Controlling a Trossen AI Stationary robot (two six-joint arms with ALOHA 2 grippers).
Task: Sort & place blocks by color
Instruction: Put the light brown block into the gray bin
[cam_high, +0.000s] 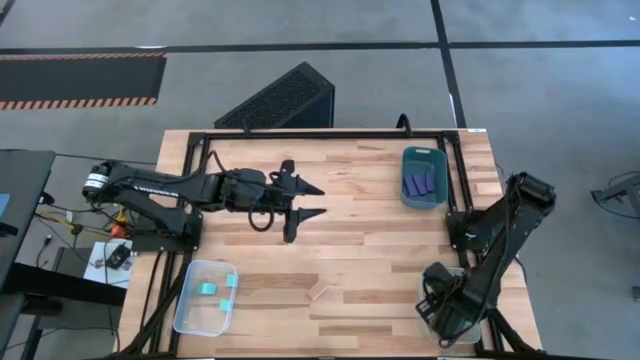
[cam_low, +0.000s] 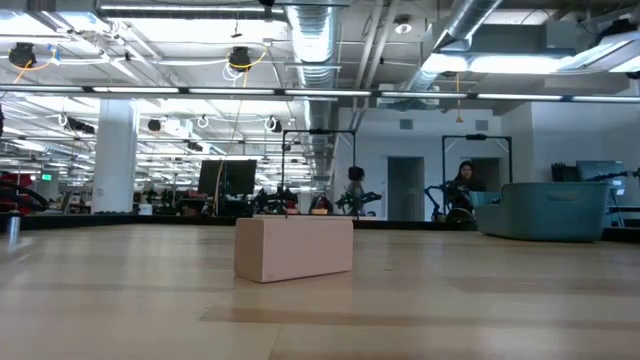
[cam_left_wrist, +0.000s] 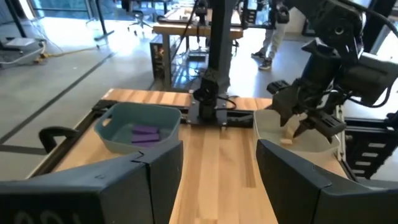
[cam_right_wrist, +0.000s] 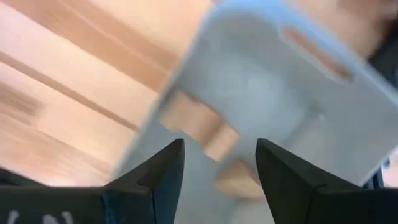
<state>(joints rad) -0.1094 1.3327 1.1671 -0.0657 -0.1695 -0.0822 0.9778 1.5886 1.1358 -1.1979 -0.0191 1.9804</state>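
My left gripper (cam_high: 318, 200) hangs open above the middle of the table, touching nothing; its fingers (cam_left_wrist: 155, 177) frame the far trays. My right gripper (cam_high: 437, 300) stands open over the grey tray (cam_right_wrist: 261, 93) at the near right corner, with nothing between its fingers (cam_right_wrist: 161, 174). Pale wood pieces (cam_right_wrist: 189, 118) lie on that tray's floor. One wood block (cam_high: 320, 292) rests flat on the table by the near edge and shows near the middle of the low view (cam_low: 293, 247). Dark blue bars (cam_high: 420, 182) lie in the dark teal tray (cam_high: 410, 192). Teal cubes (cam_high: 207, 288) sit in the clear tray (cam_high: 185, 300).
The dark teal tray (cam_left_wrist: 118, 134) stands at the far right and the clear tray at the near left. Bare tabletop runs between them. A black frame rails the table's far edge and sides. People stand in the room beyond the table.
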